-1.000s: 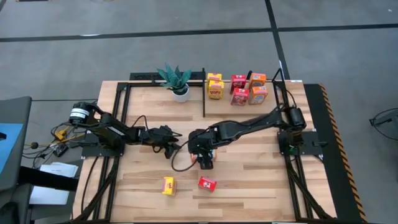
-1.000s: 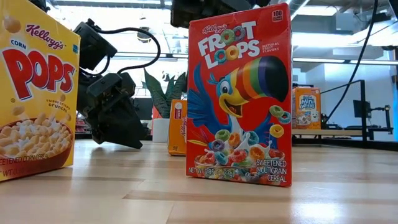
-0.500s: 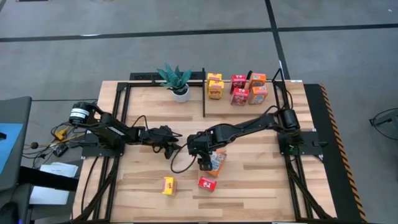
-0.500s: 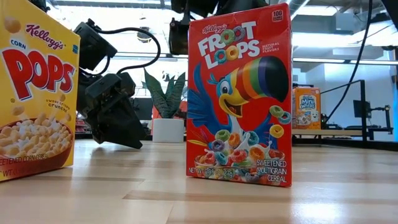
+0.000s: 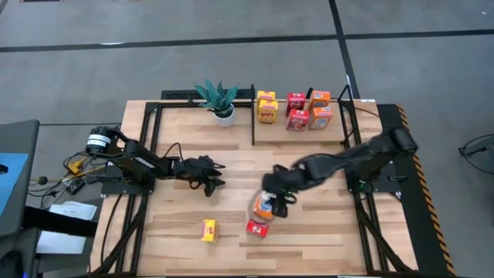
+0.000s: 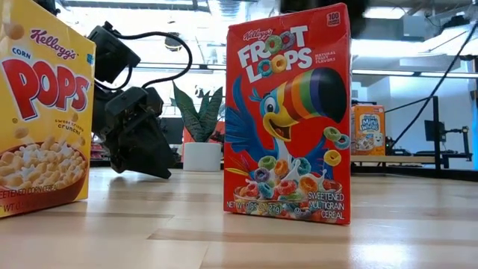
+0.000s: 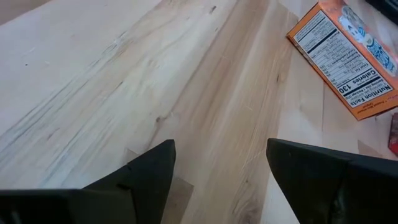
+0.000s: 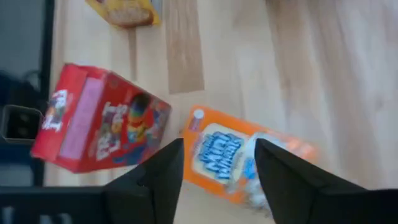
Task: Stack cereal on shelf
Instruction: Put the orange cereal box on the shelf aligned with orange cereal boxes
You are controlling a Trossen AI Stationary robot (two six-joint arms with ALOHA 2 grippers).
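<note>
Pick-up step: the right gripper (image 5: 272,202), jaws apart and empty, hovers over the orange box (image 5: 263,208) lying centre-bottom of the high view; next, descend and clamp it.

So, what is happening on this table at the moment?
A two-arm robot is handling small cardboard cereal boxes on a light wood table, in front of a shelf with black metal posts, where several boxes already stand. The right hand is low over an orange cereal box lying near the table's front, its fingers open on either side of the box, not gripping it. A red cereal box and a yellow cereal box stand close by. The left hand is open and holds nothing, low over the table's middle.
</note>
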